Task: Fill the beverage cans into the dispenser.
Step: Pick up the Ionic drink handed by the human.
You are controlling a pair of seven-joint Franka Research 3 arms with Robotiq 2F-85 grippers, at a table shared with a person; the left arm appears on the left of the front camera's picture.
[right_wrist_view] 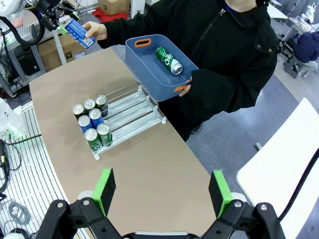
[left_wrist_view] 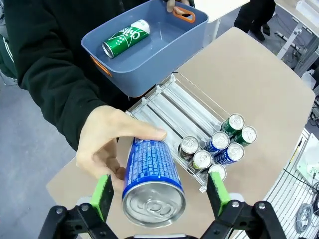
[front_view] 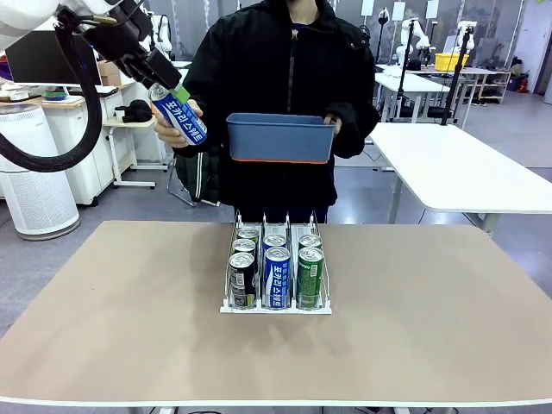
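- The left tool (left_wrist_view: 159, 183) was seen up at the left, well above the counter (front_view: 431, 302), with its jaws spread wide and nothing clamped in them.
- A blue can (left_wrist_view: 149, 172) with white lettering was placed between that tool's green pads (left_wrist_view: 103, 195), its silver top turned toward the wrist camera. A gap was left on each side, so the can was touched by neither pad.
- The blue can was gripped round its body by the person's hand (left_wrist_view: 102, 144). In the front view it was tilted, top end toward the tool.
- The right tool (right_wrist_view: 162, 175) was held high above the counter, jaws wide apart, with nothing between them.
- The dispenser (left_wrist_view: 174, 107) was set on the middle of the counter, its three lanes running from the person toward the robot.
- Seven cans (right_wrist_view: 95, 117) were stood upright at the robot-side end of the lanes, and the far stretch of each lane was left bare.
- Two cans were lined up in the left lane behind a black can (front_view: 242, 280), one in the middle lane behind a second blue can (front_view: 277, 278), and one in the right lane behind a front green can (front_view: 310, 278).
- A blue tub (front_view: 280, 145) was held by the person's other hand (front_view: 333, 128) above the counter's far edge, beyond the dispenser.
- A loose green can (left_wrist_view: 125, 38) was laid on its side inside the tub.
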